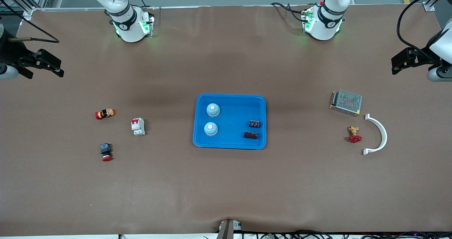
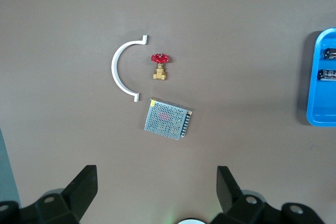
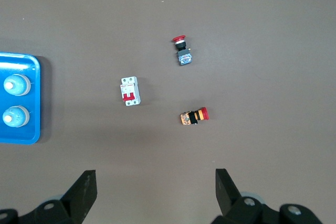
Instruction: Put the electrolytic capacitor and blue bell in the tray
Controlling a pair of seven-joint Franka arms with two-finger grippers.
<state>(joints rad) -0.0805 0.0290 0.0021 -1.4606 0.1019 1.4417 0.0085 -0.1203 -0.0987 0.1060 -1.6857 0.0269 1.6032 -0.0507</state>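
Observation:
The bright-blue tray [image 1: 233, 140] lies mid-table. Inside it sit two blue bells [image 1: 213, 109] [image 1: 210, 128] at the right arm's end, and two dark electrolytic capacitor pieces [image 1: 254, 124] [image 1: 250, 135] at the left arm's end. My left gripper [image 1: 409, 69] hangs open and empty high over the left arm's end of the table; its wrist view shows the tray rim [image 2: 315, 114] and both capacitors [image 2: 329, 53]. Over the other end, my right gripper [image 1: 46, 73] is open and empty too; its wrist view shows the tray corner [image 3: 31, 136] and both bells [image 3: 17, 85].
Toward the left arm's end lie a metal mesh power supply [image 1: 346, 102], a red-handled brass valve [image 1: 354, 134] and a white curved bracket [image 1: 379, 135]. Toward the right arm's end lie a white circuit breaker [image 1: 138, 126] and two red push-button switches [image 1: 105, 114] [image 1: 106, 151].

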